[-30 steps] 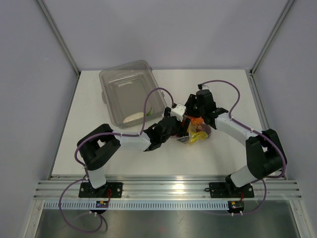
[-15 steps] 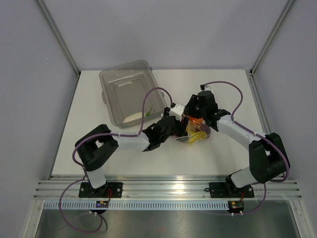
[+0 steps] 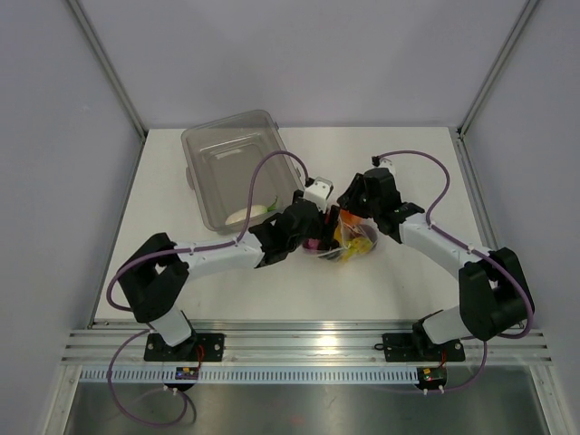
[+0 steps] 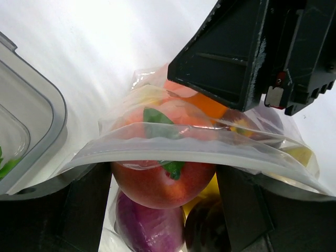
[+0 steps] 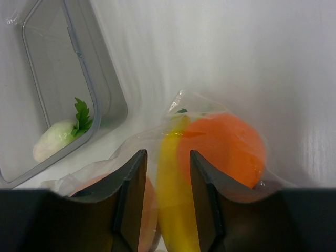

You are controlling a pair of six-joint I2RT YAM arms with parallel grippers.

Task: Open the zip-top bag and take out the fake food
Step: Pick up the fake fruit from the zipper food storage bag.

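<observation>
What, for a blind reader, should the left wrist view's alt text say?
A clear zip-top bag fills the frame, its rim running between the left gripper's fingers, with a reddish peach, a purple piece and a dark piece inside. The black right gripper hangs over its far edge; a grey tub shows at left.

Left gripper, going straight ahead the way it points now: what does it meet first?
Most likely the clear crinkly zip-top bag. Its film rim stretches across in front of the left gripper, between its spread fingers, and a red-orange toy fruit sits just behind the film. Exact depth is hard to judge.
</observation>
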